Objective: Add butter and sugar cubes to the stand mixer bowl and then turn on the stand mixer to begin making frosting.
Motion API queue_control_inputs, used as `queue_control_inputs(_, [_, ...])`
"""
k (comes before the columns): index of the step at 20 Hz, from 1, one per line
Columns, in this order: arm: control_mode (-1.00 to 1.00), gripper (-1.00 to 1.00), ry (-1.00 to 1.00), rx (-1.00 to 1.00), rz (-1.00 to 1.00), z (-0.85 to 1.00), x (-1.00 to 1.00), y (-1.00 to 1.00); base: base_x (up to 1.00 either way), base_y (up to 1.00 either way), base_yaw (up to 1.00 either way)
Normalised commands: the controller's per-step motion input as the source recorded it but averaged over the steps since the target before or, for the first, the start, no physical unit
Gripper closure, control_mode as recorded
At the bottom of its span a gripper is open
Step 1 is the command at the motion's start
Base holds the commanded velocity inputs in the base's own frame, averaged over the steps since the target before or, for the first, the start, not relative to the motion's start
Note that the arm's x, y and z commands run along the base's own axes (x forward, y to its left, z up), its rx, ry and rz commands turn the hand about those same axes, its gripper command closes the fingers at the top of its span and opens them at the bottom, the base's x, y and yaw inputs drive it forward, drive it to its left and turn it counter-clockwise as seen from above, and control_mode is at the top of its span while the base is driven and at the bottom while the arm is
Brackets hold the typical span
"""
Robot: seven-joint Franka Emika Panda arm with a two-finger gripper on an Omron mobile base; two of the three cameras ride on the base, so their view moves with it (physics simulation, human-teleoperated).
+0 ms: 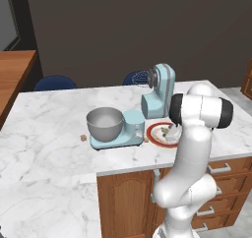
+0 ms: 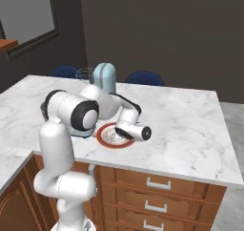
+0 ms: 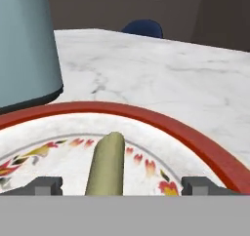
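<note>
Gripper: in the hand view the gripper (image 3: 118, 185) sits low over the plate, its two dark fingertips (image 3: 45, 185) at bottom left and bottom right, spread wide, with the butter lying between them; whether either tip touches it I cannot tell.
Butter: a pale olive-yellow stick (image 3: 107, 163) in the lower centre of the hand view, running away from the camera, its near end cut off by the bottom band.
Plate: white with a red-orange rim (image 3: 195, 137) and a painted flower band; in the left base view it (image 1: 153, 136) lies right of centre, partly covered by the arm; in the right base view its rim (image 2: 102, 140) shows under the wrist.
Stand mixer: light blue, head tilted up, at frame centre in the left base view (image 1: 160, 92); mostly hidden behind the arm in the right base view (image 2: 105, 78); a blue-grey wall at the upper left of the hand view (image 3: 27, 45).
Stand mixer bowl: grey metal, on the mixer's base, left of centre (image 1: 104, 124).
Sugar cubes: one tiny tan cube (image 1: 83, 138) on the marble left of the bowl; another speck (image 1: 146, 140) between base and plate, too small to be sure.
Counter: white marble (image 1: 44, 133).
Chairs: blue backs (image 2: 144, 77) past the far edge, only tops showing.
</note>
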Motion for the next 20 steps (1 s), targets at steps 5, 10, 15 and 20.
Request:
queue_control_inputs(5, [-1.00, 1.00, 0.22, -0.06, 0.00, -0.65, 0.00, -0.02, 0.00, 0.00, 0.00])
queue_control_inputs(10, [-1.00, 1.00, 0.13, -0.01, -0.01, -0.39, -0.03, 0.00, 0.00, 0.00, 0.00])
queue_control_inputs(15, [-1.00, 1.00, -0.03, 0.01, -0.02, 0.16, -0.66, -0.03, 0.00, 0.00, 0.00])
queue_control_inputs(20, [-1.00, 1.00, -0.17, 0.00, -0.02, 0.77, -0.92, 0.00, 0.00, 0.00, 0.00])
